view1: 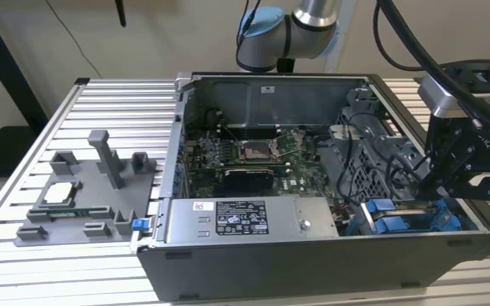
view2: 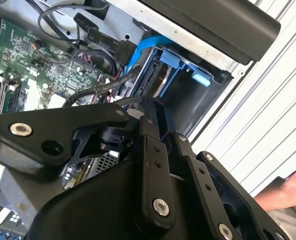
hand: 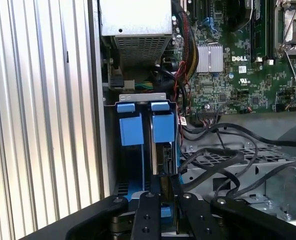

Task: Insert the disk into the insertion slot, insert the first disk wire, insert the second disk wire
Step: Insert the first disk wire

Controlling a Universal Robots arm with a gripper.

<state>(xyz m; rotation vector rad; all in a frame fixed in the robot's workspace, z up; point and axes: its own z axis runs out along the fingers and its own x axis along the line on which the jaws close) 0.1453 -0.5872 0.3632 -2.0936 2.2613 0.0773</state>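
The black pincer (hand: 167, 198) hangs inside one corner of the open dark-grey computer case (view1: 313, 271), its tip at the near end of the disk (hand: 164, 160). I cannot tell whether it pinches the disk or merely stands around it.

There is one disk, a flat silver-grey hard drive in a bright blue plastic frame. It stands on edge, with its long axis running straight away from the pincer into the insertion slot (hand: 140, 96), the grey sheet-metal bay directly ahead. In the first wrist view, two blue plastic tabs sit side by side at the bay's far end: one (hand: 163, 126) is in line with the disk and the other (hand: 131, 128) is just beside it.

Several black cables (hand: 223, 162) loop beside the pincer over a perforated grey cage. One light-blue cable (view2: 138, 50) runs near the bay in the second wrist view. Beyond the bay lie the green motherboard (hand: 238, 60) and one silver power-supply box (view1: 245, 220).

The case rests on a ribbed aluminium desk (view1: 23, 268). One grey plastic fixture (view1: 83, 191) stands on the desk, well apart from the pincer on the case's other side. A person's arm (view2: 288, 192) shows at the desk's edge in the second wrist view.
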